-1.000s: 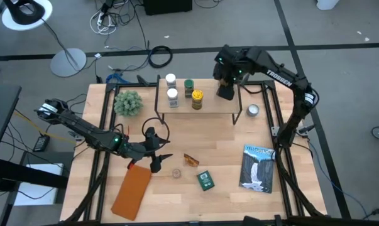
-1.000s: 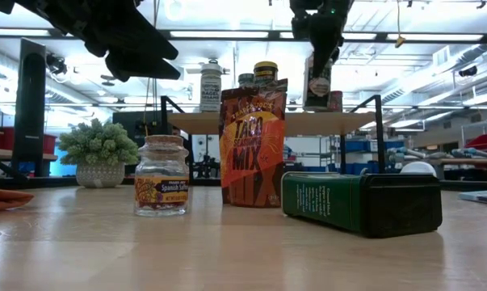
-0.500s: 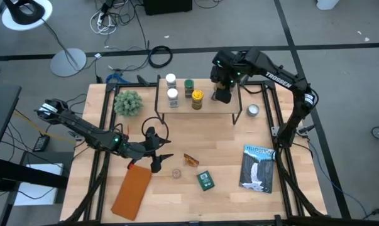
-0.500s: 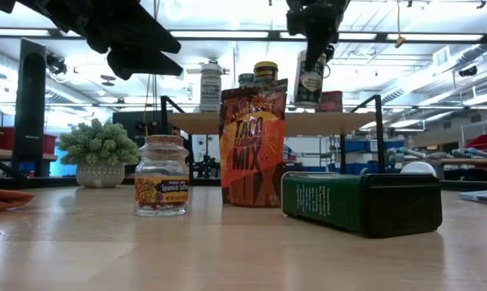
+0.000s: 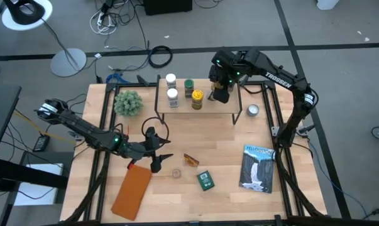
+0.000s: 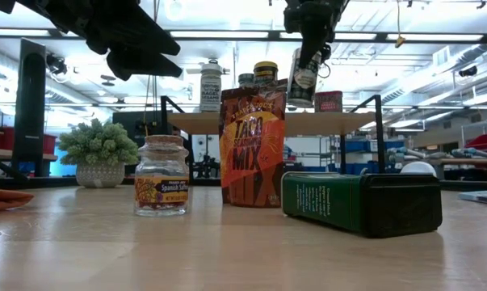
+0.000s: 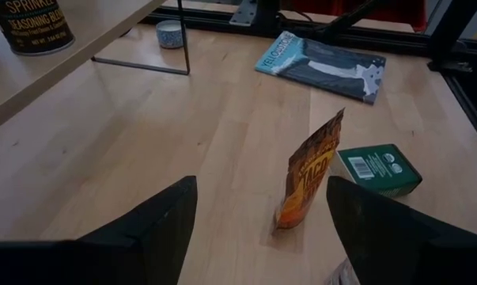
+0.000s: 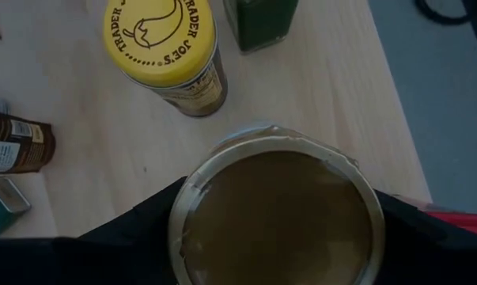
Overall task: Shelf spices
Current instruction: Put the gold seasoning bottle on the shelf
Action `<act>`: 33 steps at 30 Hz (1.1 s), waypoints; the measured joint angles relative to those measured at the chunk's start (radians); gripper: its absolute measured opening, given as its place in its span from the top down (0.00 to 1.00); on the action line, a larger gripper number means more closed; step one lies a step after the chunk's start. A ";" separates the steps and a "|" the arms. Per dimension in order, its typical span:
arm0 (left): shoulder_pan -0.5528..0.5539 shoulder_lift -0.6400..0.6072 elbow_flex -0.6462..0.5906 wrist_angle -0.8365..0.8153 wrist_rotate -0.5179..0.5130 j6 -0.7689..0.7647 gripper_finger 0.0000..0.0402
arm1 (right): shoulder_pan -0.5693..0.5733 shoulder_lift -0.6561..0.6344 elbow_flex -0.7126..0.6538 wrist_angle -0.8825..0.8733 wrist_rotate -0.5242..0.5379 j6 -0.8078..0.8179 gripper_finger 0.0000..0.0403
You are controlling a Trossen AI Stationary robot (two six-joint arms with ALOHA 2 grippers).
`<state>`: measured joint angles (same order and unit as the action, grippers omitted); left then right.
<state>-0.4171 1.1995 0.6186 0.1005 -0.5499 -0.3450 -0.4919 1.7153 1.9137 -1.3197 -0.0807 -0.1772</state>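
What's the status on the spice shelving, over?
Right gripper holds a tan-lidded jar tilted above the shelf. Left gripper open, idle over table. Yellow-lidded jar close by.

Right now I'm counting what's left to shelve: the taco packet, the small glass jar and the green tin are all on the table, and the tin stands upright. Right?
Not quite. The green tin lies on its side, not upright; the low view shows it long and flat on the table. The rest holds: the taco packet and the glass jar stand on the table beside it.
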 joint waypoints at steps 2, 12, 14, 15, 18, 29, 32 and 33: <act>0.000 0.000 0.000 -0.004 0.000 0.000 0.28 | 0.000 0.000 0.000 0.003 0.000 0.000 0.29; 0.000 0.000 0.000 -0.015 0.000 -0.001 0.28 | 0.000 0.000 0.000 0.003 0.012 -0.001 0.28; 0.000 0.000 0.000 -0.016 0.000 -0.001 0.28 | 0.000 0.000 0.000 0.000 0.017 0.000 0.28; 0.000 0.000 0.000 -0.016 0.000 -0.001 0.28 | 0.000 0.000 0.000 -0.004 0.016 0.001 0.28; 0.000 0.000 0.000 -0.016 0.000 -0.001 0.28 | 0.001 0.000 -0.001 -0.018 -0.020 0.008 0.29; 0.000 0.000 0.000 -0.017 0.011 -0.003 0.28 | 0.009 0.001 -0.016 0.021 0.051 0.025 0.29; 0.000 0.000 0.000 -0.016 0.012 -0.003 0.28 | 0.003 0.001 -0.047 0.026 -0.019 0.026 0.29; 0.000 0.000 0.000 -0.017 0.012 -0.004 0.28 | 0.004 0.001 -0.055 0.032 0.020 0.028 0.29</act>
<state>-0.4171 1.1995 0.6182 0.0834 -0.5377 -0.3488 -0.4878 1.7164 1.8583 -1.2876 -0.0610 -0.1496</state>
